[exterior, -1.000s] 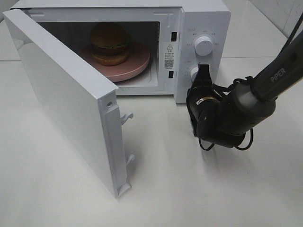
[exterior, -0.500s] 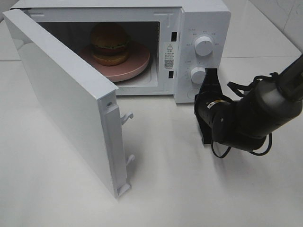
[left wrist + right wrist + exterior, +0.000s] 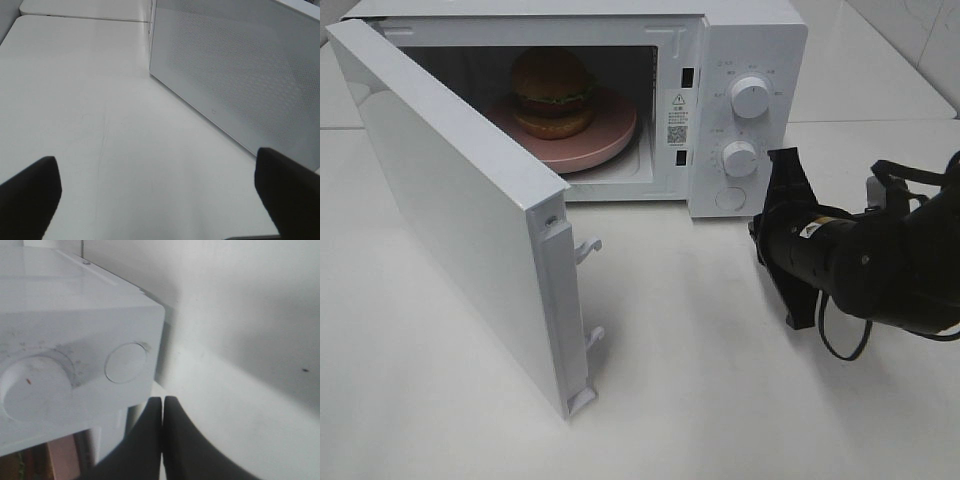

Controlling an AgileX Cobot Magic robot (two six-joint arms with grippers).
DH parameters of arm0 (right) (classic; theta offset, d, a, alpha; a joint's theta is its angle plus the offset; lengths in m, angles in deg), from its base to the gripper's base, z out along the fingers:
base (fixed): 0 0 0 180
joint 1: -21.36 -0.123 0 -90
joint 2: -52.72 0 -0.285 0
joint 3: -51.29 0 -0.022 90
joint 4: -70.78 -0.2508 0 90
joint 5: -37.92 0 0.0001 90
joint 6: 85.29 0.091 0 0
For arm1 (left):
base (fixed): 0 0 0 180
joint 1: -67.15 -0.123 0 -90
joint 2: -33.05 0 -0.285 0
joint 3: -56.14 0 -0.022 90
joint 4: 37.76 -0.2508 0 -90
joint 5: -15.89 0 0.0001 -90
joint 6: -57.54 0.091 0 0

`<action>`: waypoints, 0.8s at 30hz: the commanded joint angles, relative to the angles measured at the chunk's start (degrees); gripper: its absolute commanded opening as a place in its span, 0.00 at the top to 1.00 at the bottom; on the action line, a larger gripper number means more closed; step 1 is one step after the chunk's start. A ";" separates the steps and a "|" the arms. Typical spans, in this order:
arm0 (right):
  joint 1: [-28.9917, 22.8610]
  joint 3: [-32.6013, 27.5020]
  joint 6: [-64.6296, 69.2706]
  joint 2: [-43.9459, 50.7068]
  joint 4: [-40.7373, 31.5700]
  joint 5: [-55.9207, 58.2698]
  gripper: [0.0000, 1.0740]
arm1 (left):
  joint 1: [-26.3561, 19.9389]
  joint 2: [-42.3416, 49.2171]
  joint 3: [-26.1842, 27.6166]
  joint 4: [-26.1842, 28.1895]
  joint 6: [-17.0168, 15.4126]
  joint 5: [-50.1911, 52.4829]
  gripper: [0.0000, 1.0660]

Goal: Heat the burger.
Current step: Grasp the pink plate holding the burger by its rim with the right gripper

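Nearest, the door [image 3: 450,190] is standing open over the table [image 3: 720,400]. Behind it, toward the table's right edge, the right gripper [image 3: 782,160] is hovering clenched and empty, just beside the microwave's [image 3: 750,40] lower knob [image 3: 739,158]. Farther back, the burger [image 3: 552,92] is sitting on the plate [image 3: 605,135] inside the microwave. The left gripper [image 3: 159,175] is hanging released beside the microwave's perforated wall.
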 commanded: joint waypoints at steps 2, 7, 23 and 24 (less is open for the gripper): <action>0.40 -0.63 -6.93 3.61 0.74 7.28 0.99 | -0.17 0.23 -0.17 0.40 0.06 -0.06 0.07; 0.40 -0.57 -16.39 7.39 0.74 13.92 0.97 | -0.17 0.23 -0.17 0.40 0.06 -0.06 0.07; 0.40 -0.52 -49.90 16.04 0.80 26.70 0.95 | -0.17 0.23 -0.17 0.40 0.06 -0.06 0.07; 0.40 -0.52 -54.14 16.90 0.80 28.48 0.95 | -0.17 0.23 -0.17 0.40 0.06 -0.06 0.07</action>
